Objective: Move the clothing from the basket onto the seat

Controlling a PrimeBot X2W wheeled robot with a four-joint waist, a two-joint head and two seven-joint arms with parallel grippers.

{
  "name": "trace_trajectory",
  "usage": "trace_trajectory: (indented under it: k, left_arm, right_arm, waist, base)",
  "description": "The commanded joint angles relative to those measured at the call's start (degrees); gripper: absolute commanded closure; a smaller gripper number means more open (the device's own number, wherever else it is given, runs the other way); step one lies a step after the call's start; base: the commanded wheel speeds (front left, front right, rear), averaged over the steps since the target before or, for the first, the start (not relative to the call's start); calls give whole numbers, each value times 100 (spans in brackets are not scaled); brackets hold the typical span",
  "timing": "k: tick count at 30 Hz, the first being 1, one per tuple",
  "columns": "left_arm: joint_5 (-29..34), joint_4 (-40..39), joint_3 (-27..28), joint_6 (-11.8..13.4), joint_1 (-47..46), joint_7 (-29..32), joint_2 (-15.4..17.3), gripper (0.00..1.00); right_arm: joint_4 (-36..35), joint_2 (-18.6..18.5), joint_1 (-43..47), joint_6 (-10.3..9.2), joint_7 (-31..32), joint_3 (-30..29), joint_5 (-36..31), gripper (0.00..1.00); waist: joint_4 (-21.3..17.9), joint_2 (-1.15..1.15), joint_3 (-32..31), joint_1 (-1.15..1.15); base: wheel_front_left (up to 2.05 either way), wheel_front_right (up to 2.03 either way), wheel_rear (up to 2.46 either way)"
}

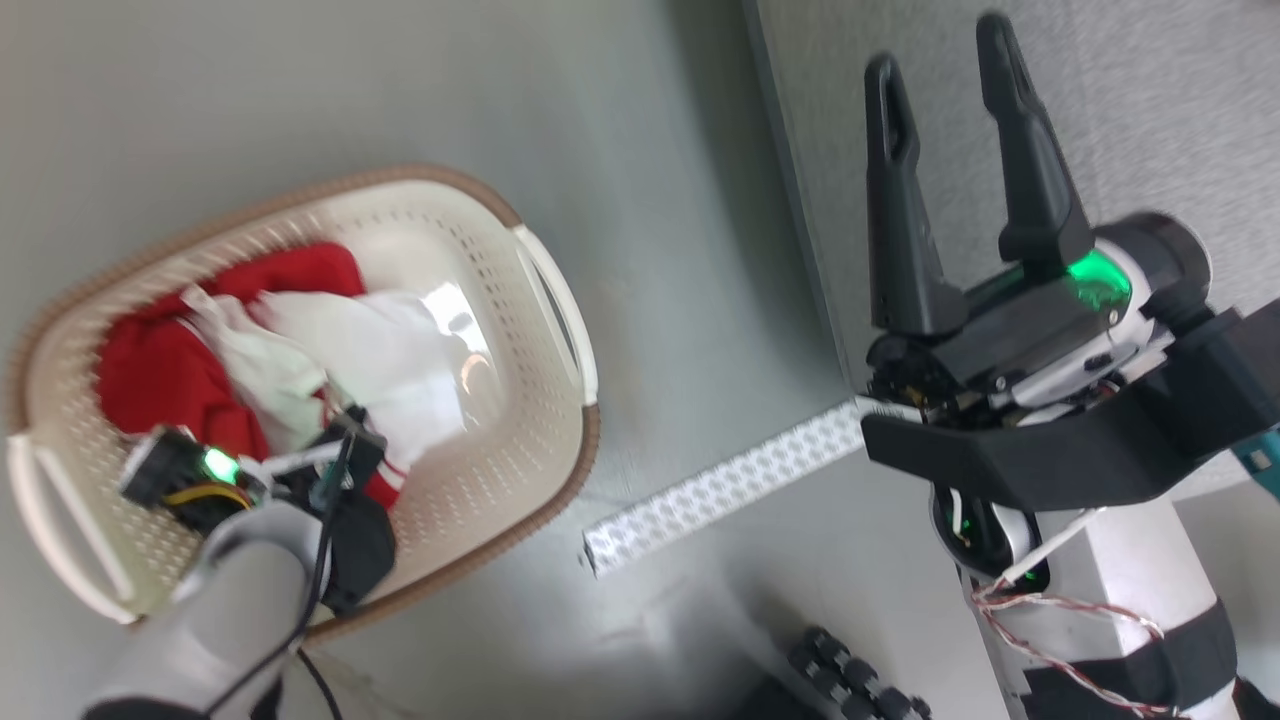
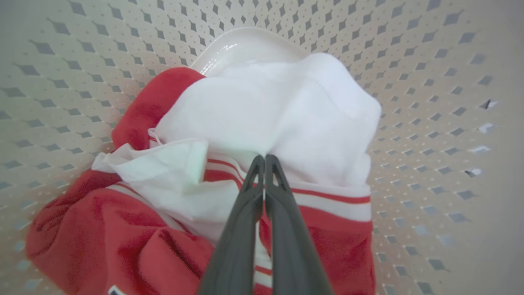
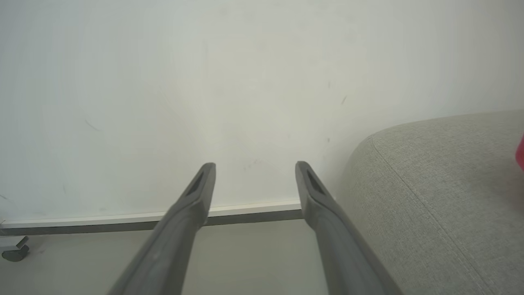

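The cream basket stands on the floor at the left, holding red and white clothing. My left arm reaches down into it. In the left wrist view the left gripper is shut, its tips pinching a fold of the white and red-striped clothing, with the basket's perforated wall all around. My right gripper hangs open and empty over the edge of the grey seat. From the right wrist the open gripper points at a pale wall, with the seat at the right.
A white perforated bar lies on the grey floor between the basket and the seat. Dark wheels of my base show at the bottom. A skirting board and a caster are low by the wall. A red patch shows at the seat's right edge.
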Motion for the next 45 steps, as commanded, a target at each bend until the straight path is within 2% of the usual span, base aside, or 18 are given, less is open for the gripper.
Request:
trace_trajectory:
  k: [1, 19, 25, 28, 34, 45]
  left_arm:
    - [-106, -223, 69, 48, 293, -24, 21, 100]
    - [-573, -2881, 888, 453, 2221, -26, 86, 100]
    - [-801, -3677, 1333, 288, 2822, -27, -51, 100]
    - [-743, -4374, 1635, 245, 3168, -27, -78, 100]
    - [-623, -5083, 1844, 155, 3400, -27, -163, 100]
    - [-497, -5715, 1983, 37, 3106, -27, -360, 100]
  right_arm:
    - [42, -67, 162, -2, -10, -37, 4, 0]
    - [547, -496, 1127, -2, -10, 21, 101, 0]
    - [703, -614, 1640, -2, -10, 26, 155, 0]
    - [827, -678, 1956, -2, -10, 126, 186, 0]
    - [959, -692, 2313, -2, -10, 237, 238, 0]
    - [1079, -803, 2533, -2, -10, 526, 345, 0]
  waist:
    - [299, 0, -748, 1]
    - [1031, 0, -2902, 1]
    - [1219, 0, -3620, 1]
    - [1294, 0, -4112, 1]
    - [1346, 0, -4689, 1]
    - [1261, 0, -5043, 1]
  base:
    - [0, 0, 0]
    - [0, 0, 0]
    - [0, 0, 0]
    - [0, 0, 0]
    - [0, 0, 0]
    - [0, 0, 0]
